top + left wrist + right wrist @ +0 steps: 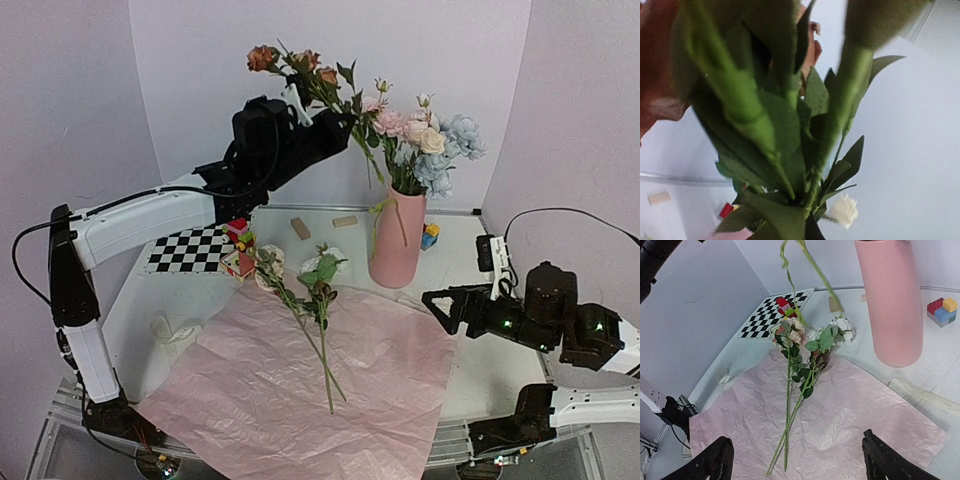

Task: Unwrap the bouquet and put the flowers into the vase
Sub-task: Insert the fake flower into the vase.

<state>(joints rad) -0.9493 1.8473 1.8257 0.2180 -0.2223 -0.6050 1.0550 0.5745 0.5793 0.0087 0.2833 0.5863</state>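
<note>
Nearest the arm bases, the right gripper [796, 437] hovers low over the desk [130, 310]. Its jaws are spread wide and hold nothing. They point at the pink paper [250, 400], which lies flat and open. On the paper's far half lie the loose flowers [300, 290], a few stems with their heads toward the checkerboard. Beyond them the vase [397, 245] stands upright and already holds a bunch [425, 140] of pink, cream and blue blooms.

Highest and farthest, the left gripper [318, 125] is clamped tight on the brown flowers [305, 60]. It holds them tilted beside the bunch, and the stem's lower end dangles outside the vase wall rather than in the mouth.

The unwrapping looks done, and loading the vase is the step in hand. The next move probably calls for lifting that stem end over the rim before lowering it, without knocking the vase.
</note>
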